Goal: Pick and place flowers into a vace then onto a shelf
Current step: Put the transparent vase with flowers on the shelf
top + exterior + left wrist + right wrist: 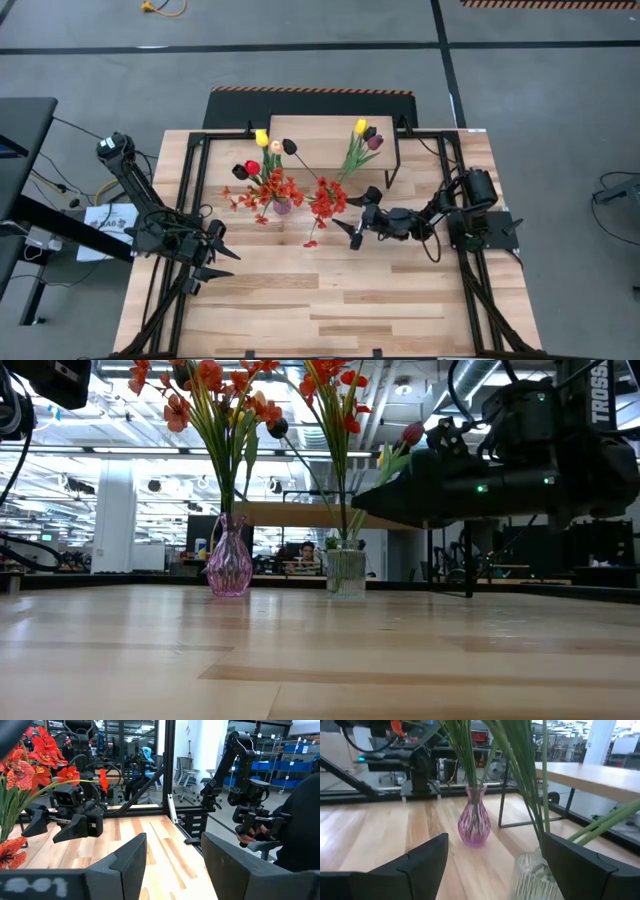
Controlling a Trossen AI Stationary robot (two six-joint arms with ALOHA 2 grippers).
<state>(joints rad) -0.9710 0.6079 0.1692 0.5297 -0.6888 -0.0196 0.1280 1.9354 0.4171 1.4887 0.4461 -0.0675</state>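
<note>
While both arms hover, two vases of flowers (270, 185) stand mid-frame on the counter (330, 300).
Right tool (352, 232) spread beside the clear vase (346, 573); left tool (208, 262) spread, lower left, empty.

Overhead look at a light plank table (330, 300) framed by black rails; a low wooden shelf (325, 135) stands at the far edge, with yellow and dark tulips (362, 135) standing in front of its right part; in front of the shelf, a bunch of flowers (268, 175) with yellow, cream, red and dark heads above orange-red sprays stands in a pink vase (282, 206); just beside it to the right is a second orange-red spray (327, 198); the right gripper (352, 222) sits near that spray, fingers spread wide; the left gripper (222, 260) waits at the table's left side, fingers parted, well apart from the flowers.
</note>
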